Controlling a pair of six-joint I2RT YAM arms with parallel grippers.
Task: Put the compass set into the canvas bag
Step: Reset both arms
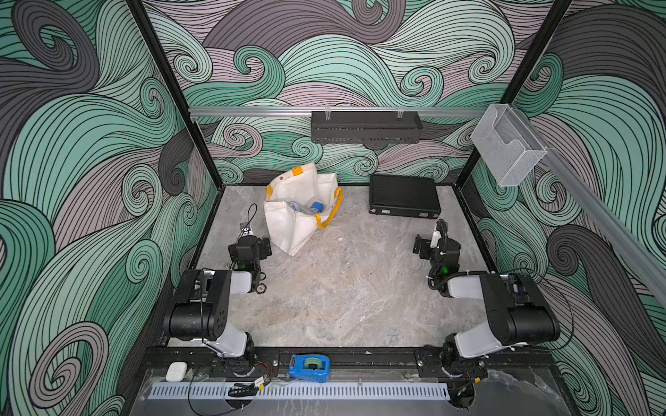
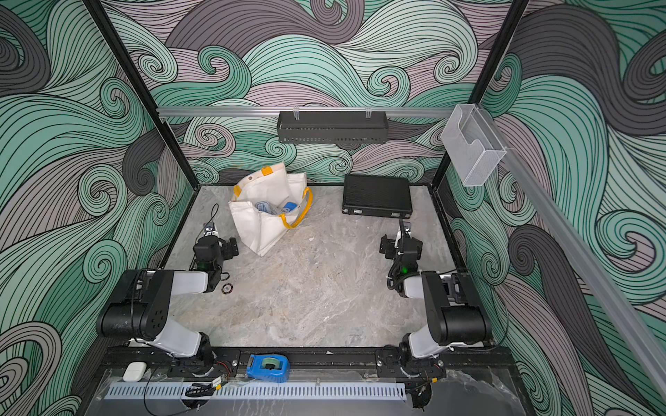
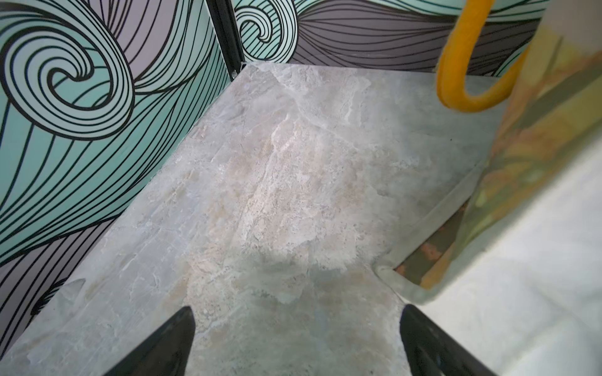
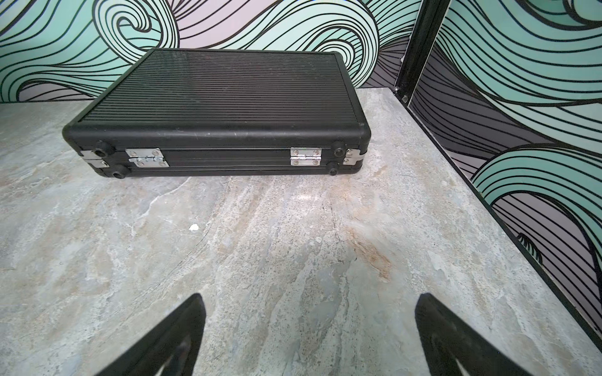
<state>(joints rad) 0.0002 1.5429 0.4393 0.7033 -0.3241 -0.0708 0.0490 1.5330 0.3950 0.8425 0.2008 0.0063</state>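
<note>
Closest in, one long pale slotted strip (image 1: 299,390) runs across the front. Just behind it sit one blue tape dispenser (image 1: 310,366) and, off to the left, one small white rounded box (image 1: 176,371).

Two black-and-white robot arms come up off the front rail, the left arm (image 1: 201,309) and the right arm (image 1: 511,313). One small round disc (image 2: 226,288) lies on the grey marble-look counter (image 1: 342,288) beside the left arm.

On to the left gripper (image 3: 297,309): its fingers (image 3: 169,341) are spread wide with nothing between them, low over bare counter. The right gripper (image 4: 310,296) has its fingers (image 4: 176,338) wide apart too, also empty.

Further back on the left, just beside the left gripper, stands one off-white canvas bag (image 1: 295,223) with yellow strap handles. It is slumped but its mouth is open, with one yellow loop hanging over its right side. Two blue-trimmed pieces (image 1: 306,208) show inside the mouth. They are too small to say whether they are the compass set.

At the back right, one flat black ribbed hard case (image 1: 402,200) lies shut, and its two silver hinges (image 4: 146,158) face the right gripper.

On the back wall hangs one black perforated shelf (image 1: 365,126) on a silver rail, and on the right wall one silver-white wire-mesh holder (image 1: 506,144). All three walls carry teal, lilac and grey swirling waves.
</note>
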